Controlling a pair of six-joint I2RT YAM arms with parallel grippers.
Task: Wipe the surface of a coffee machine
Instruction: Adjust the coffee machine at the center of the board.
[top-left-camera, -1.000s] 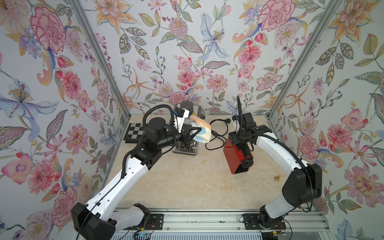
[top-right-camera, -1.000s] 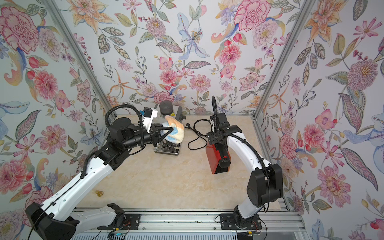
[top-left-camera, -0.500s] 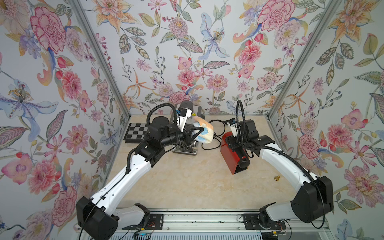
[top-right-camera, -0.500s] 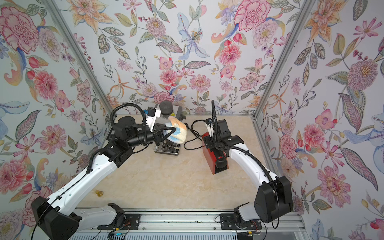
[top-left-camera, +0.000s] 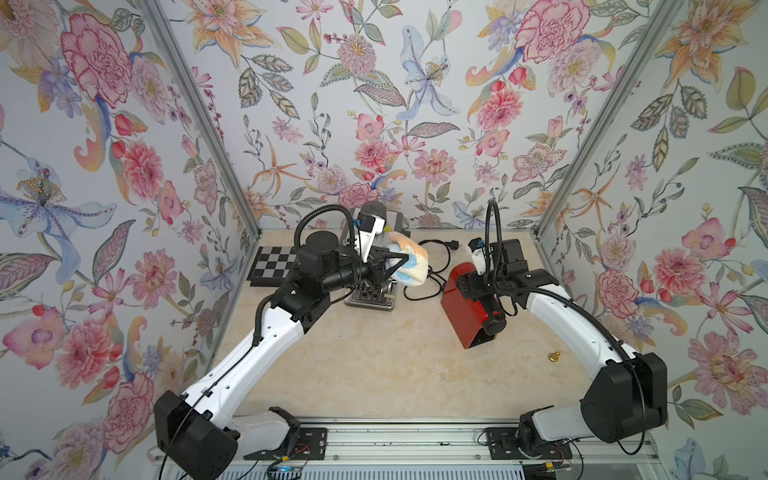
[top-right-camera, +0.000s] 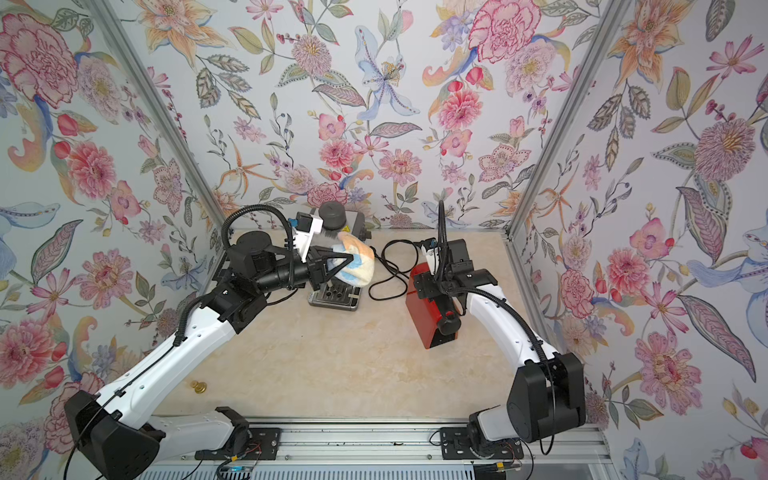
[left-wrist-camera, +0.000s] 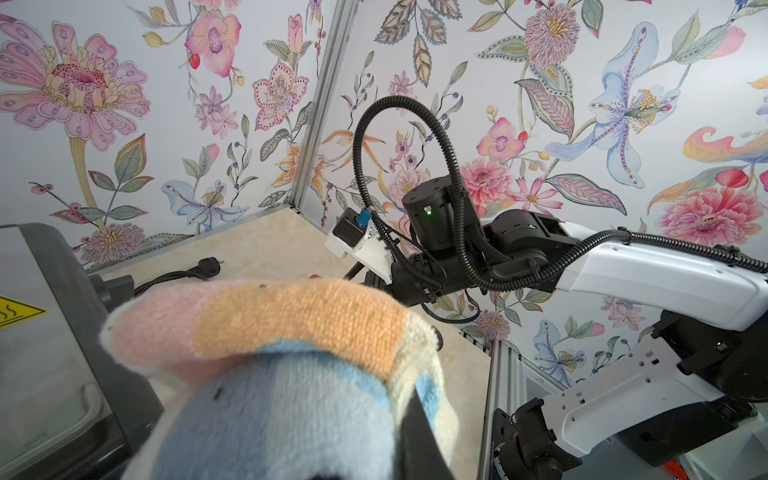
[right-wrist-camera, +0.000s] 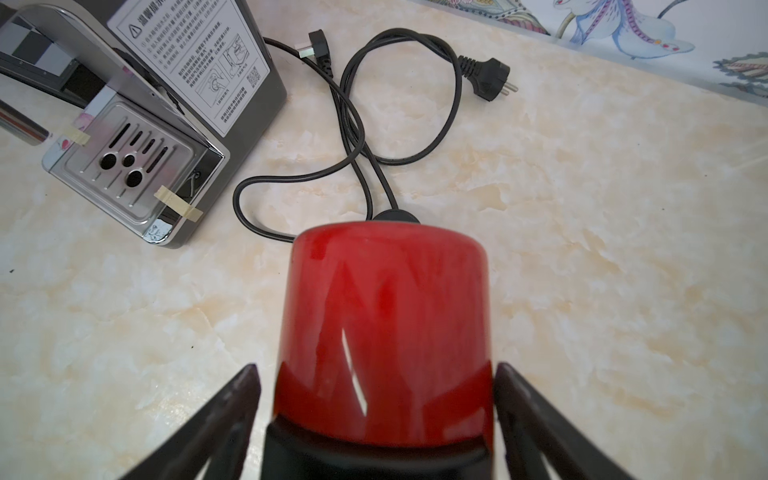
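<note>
In both top views the cloth (top-left-camera: 415, 266) hides one finger of the left gripper (top-left-camera: 405, 264) and part of the grey coffee machine (top-left-camera: 370, 297). In the left wrist view the cloth is blurred. In a top view, at four o'clock from the red machine (top-left-camera: 465, 318), a brass speck (top-left-camera: 552, 356) is too small to identify.

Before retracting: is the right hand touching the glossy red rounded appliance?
Cannot tell. In the right wrist view the right hand straddles the glossy red rounded appliance. The table shows beside one finger, but the other meets the red side.
</note>
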